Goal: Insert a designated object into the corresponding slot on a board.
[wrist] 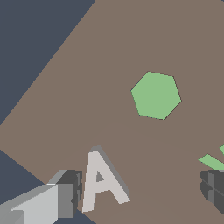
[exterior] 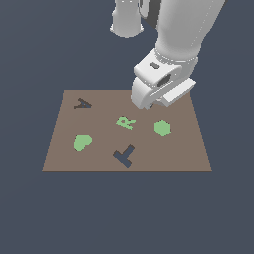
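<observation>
The brown board (exterior: 183,154) lies flat and fills most of the wrist view (wrist: 109,52). It bears a green R (exterior: 126,122), a green hexagon (exterior: 161,128) (wrist: 155,95), a green heart-like blob (exterior: 82,142), a dark A shape (exterior: 83,104) and a dark T shape (exterior: 124,156). My gripper (exterior: 147,105) (wrist: 140,190) is low over the board's far edge, jaws wide open. A pale grey letter A block (wrist: 101,179) lies on the board between the fingers, close beside one finger (wrist: 65,194) and well apart from the other (wrist: 214,190). The hand hides this block in the exterior view.
A green corner of the R (wrist: 212,162) shows near the far finger in the wrist view. The arm's white links (exterior: 178,30) rise above the board's far side. Plain dark blue floor (exterior: 124,213) surrounds the board.
</observation>
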Motion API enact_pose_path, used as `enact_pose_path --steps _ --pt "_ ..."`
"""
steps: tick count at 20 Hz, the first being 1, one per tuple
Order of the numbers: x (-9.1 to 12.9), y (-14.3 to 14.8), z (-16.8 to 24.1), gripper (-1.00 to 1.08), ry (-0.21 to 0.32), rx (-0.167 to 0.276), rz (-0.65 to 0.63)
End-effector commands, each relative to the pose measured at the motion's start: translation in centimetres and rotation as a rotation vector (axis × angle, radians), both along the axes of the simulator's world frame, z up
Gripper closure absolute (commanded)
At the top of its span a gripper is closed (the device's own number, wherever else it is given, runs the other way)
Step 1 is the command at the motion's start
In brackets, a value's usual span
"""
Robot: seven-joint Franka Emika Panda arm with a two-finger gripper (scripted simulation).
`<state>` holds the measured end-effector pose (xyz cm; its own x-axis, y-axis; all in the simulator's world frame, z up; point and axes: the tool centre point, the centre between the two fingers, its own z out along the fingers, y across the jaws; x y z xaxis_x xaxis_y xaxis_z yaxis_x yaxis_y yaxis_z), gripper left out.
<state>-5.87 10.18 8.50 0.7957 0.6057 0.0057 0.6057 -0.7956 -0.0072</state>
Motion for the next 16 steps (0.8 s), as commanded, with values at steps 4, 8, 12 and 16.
enact_pose_path --steps 4,8,12,16 --pt "-2.2 1.0 -2.1 -0.92 -0.001 -0.004 0.145" --pt "-3.2 1.3 -3.0 -0.92 -0.001 -0.006 0.21" --pt "-3.7 1.4 -3.5 -0.92 -0.001 -0.008 0.239" --pt "-3.7 1.4 -3.5 -0.92 0.0 -0.008 0.238"
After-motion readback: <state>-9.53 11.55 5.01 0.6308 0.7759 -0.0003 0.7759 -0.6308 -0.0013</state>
